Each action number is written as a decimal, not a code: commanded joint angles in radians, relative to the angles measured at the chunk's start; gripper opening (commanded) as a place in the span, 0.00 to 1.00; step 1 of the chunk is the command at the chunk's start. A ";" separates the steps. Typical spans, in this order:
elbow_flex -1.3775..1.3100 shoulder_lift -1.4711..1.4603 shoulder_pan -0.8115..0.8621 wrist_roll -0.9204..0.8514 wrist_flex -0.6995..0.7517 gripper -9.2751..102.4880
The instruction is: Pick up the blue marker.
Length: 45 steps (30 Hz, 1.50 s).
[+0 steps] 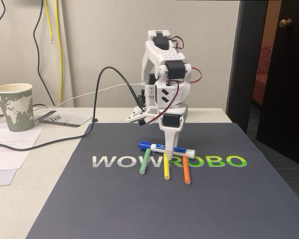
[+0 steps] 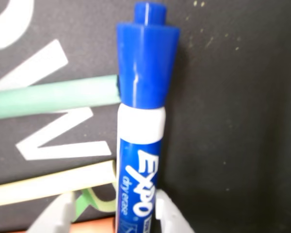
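Note:
The blue marker (image 1: 175,148), a thick white barrel with a blue cap and a blue EXPO label, lies crosswise on the dark mat (image 1: 114,209), cap toward the left in the fixed view. My gripper (image 1: 165,155) points straight down onto its middle. In the wrist view the marker (image 2: 138,160) runs up the frame between my fingertips, cap at the top. My gripper (image 2: 114,216) straddles the barrel. The right finger (image 2: 172,216) sits against it, while the left finger (image 2: 56,216) stands a gap away, so the jaws are open around the marker.
Three thin sticks lie just in front of the marker: green (image 1: 145,163), yellow (image 1: 165,168) and orange (image 1: 186,171). Left of the mat are a paper cup (image 1: 15,106), loose papers (image 1: 10,149) and cables (image 1: 97,94). A dark door (image 1: 284,74) stands at the right.

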 commanded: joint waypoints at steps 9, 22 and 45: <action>-0.011 0.011 0.009 0.014 -0.003 0.17; -0.011 0.011 0.011 0.015 -0.002 0.14; 0.210 0.342 0.028 -0.011 -0.040 0.12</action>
